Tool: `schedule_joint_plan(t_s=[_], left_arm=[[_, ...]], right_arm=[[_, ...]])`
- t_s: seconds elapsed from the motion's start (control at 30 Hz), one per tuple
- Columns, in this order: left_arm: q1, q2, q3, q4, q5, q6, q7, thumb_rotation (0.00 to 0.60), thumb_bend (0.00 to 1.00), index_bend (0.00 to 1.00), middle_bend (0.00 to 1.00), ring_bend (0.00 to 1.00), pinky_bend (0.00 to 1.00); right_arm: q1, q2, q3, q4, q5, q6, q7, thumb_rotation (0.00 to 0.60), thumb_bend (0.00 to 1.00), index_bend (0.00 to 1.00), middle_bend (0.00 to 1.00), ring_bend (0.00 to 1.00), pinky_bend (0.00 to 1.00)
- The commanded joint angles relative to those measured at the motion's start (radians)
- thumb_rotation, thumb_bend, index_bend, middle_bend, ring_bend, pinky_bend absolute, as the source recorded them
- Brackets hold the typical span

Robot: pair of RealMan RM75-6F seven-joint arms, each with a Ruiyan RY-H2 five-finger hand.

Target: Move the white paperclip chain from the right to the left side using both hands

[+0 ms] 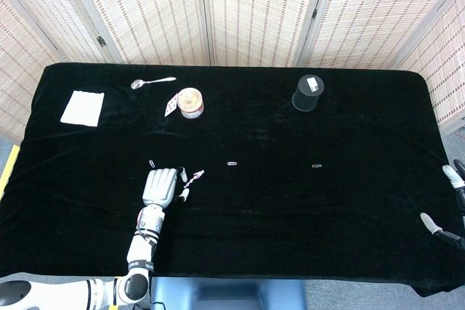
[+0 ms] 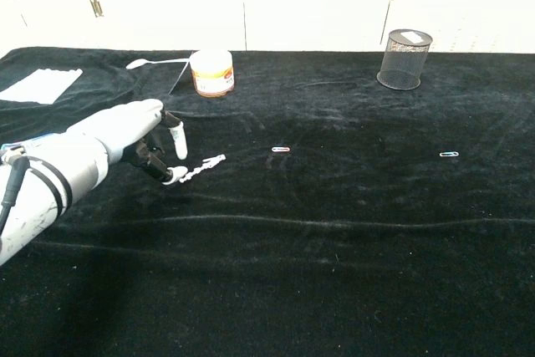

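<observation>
The white paperclip chain (image 1: 195, 176) (image 2: 206, 167) lies on the black cloth, left of the table's middle. My left hand (image 1: 163, 186) (image 2: 125, 131) hovers right beside the chain's left end, fingers spread. Its thumb tip (image 2: 171, 175) sits at that end of the chain; I cannot tell whether it touches. Nothing is held in it. Only a couple of spread fingertips of my right hand (image 1: 448, 200) show at the far right edge in the head view, off the table's corner, with nothing between them.
Single paperclips lie at left (image 1: 151, 162), centre (image 1: 232, 163) (image 2: 281, 150) and right (image 1: 317, 166) (image 2: 449, 155). At the back are a spoon (image 1: 152, 82), a white napkin (image 1: 82, 107), a jar (image 1: 190, 102) with a card beside it, and a black mesh cup (image 1: 308, 92).
</observation>
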Motion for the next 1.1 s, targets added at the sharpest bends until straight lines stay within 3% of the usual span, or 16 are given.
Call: schedule_joint_plan(t_s=[0.03,0.4,1.1], left_arm=[[-0.006,-0.011,0.008,0.002,0.002,0.008,-0.001,0.600,0.38,0.50,1.00,1.00,1.00],[-0.052,-0.071,0.020,0.094,-0.007,0.007,0.013,0.600,0.38,0.48,1.00,1.00,1.00],[-0.102,-0.090,-0.002,0.206,-0.065,-0.050,-0.005,0.600,0.38,0.47,1.00,1.00,1.00]], right_arm=[[-0.005,0.002,0.002,0.002,-0.006,0.003,0.008,0.600,0.25,0.00,0.00,0.00,0.00],[-0.035,0.002,0.005,0.019,-0.013,0.009,0.041,0.600,0.25,0.00,0.00,0.00,0.00],[-0.045,0.000,0.034,0.036,0.011,-0.035,0.063,0.600,0.25,0.00,0.00,0.00,0.00]])
